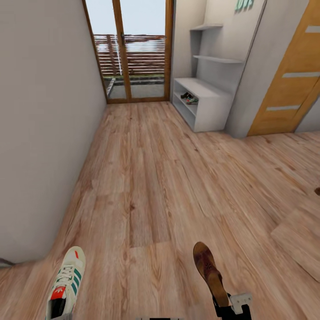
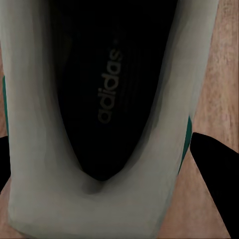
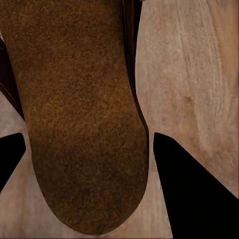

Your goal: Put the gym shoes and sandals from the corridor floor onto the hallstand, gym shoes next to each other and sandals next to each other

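A cream-white gym shoe (image 1: pixel 66 284) with green stripes sits at the lower left of the head view, toe pointing away. My left gripper (image 2: pixel 109 167) is shut on its heel, with a dark finger (image 2: pixel 219 179) on each side of the shoe's opening (image 2: pixel 107 94). At the lower right, a brown sandal (image 1: pixel 209 271) points forward with my right gripper (image 1: pixel 233 306) shut on its heel; the tan insole (image 3: pixel 84 114) lies between my fingers (image 3: pixel 194 194). Far ahead on the right stands a pale-grey bench (image 1: pixel 209 111) with a second sneaker (image 1: pixel 191 98) on its lower shelf. Teal letters (image 1: pixel 244 4) show above it, so I cannot tell whether it is the hallstand.
Wood-plank corridor floor (image 1: pixel 160 178) stretches ahead to a glass door (image 1: pixel 129 49) with a wooden frame. A grey wall (image 1: pixel 44 111) runs along the left. An orange-brown door (image 1: pixel 289 75) stands at the right. A small dark-brown thing (image 1: pixel 317 191) touches the right edge.
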Motion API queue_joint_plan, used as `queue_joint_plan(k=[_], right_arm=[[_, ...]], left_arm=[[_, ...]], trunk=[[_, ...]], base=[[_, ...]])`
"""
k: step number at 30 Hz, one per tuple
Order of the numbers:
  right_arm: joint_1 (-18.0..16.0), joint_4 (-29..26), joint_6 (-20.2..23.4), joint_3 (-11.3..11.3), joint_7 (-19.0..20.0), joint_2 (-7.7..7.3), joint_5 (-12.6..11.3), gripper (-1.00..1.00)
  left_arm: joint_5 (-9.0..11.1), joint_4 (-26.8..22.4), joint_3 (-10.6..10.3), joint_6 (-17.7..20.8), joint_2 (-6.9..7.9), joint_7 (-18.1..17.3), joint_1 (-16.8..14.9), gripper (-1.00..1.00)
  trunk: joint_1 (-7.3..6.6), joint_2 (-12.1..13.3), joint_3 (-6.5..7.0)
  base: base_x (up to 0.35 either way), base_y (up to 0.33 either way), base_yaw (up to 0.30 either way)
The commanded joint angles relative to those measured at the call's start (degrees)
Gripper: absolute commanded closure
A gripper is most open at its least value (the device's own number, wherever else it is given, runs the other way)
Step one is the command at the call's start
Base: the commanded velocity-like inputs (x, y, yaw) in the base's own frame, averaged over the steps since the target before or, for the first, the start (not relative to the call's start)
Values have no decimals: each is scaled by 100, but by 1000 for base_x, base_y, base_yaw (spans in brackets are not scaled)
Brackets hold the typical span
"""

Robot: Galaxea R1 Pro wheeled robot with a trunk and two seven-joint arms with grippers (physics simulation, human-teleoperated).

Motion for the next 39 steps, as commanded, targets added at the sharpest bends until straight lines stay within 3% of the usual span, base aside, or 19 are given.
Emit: queue_joint_plan(k=[1, 12, 15, 17, 19, 39], right_arm=[[-4, -3, -33, -43, 56, -2, 27, 100], [-4, -7, -42, -65, 49, -23, 24, 100], [-4, -7, -29, -205, 32, -24, 24, 100], [-4, -8, -25, -504, 23, -24, 24, 100], [-4, -9, -23, -573, 22, -24, 24, 100], [-4, 1, -23, -611, 32, 11, 37, 100]], left_arm=[[29, 5, 9, -16, 0, -24, -4, 100], [31, 5, 9, -16, 0, -24, -4, 100], [30, 5, 9, -16, 0, -24, -4, 100], [30, 5, 9, -16, 0, -24, -4, 100], [30, 5, 9, -16, 0, -24, -4, 100], [26, 5, 9, -16, 0, -24, -4, 100]], trunk=[[3, -1, -4], [3, -1, -4], [3, -1, -4], [3, -1, -4], [3, -1, -4], [3, -1, -4]], base=[[338, 0, 1], [338, 0, 0], [338, 0, 0], [338, 0, 0], [338, 0, 0], [338, 0, 21]])
